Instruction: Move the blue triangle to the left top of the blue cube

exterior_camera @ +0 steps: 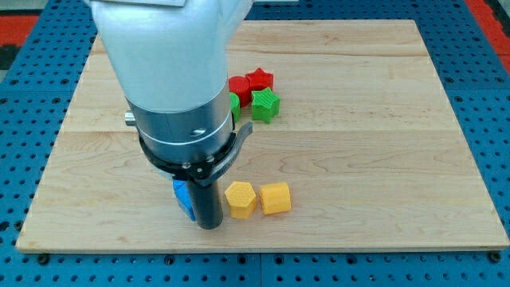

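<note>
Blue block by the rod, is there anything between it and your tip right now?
Nothing visible. My tip sits right against the blue block, on its right side in the view. The arm hides most of that block, so its shape and the blue cube cannot be made out. The yellow blocks lie on the tip's other side.

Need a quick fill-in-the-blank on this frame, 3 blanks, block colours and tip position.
1. The block touching my tip on the view's left is ____.
2. The two blocks just to the view's right of my tip are both ____.
3. The red star lies toward the view's ____ from the green star.

Missing words: blue; yellow; top
</note>
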Robot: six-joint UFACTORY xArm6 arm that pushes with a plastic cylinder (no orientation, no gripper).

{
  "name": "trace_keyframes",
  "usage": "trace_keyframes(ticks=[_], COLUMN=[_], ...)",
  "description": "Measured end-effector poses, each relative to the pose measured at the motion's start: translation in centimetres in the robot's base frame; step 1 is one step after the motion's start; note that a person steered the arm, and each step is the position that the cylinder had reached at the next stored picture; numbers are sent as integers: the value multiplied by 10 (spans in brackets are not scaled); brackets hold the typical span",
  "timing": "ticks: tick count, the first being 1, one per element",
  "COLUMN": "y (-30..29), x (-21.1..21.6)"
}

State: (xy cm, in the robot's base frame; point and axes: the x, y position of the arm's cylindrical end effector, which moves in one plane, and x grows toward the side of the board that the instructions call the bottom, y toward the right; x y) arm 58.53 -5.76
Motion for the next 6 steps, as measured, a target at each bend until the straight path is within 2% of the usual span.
trace_keyframes(ticks=[1,2,3,4,5,6], y=[-7,-94,-161,-93,6,0], x=[34,7,-54,-98,-79,-52])
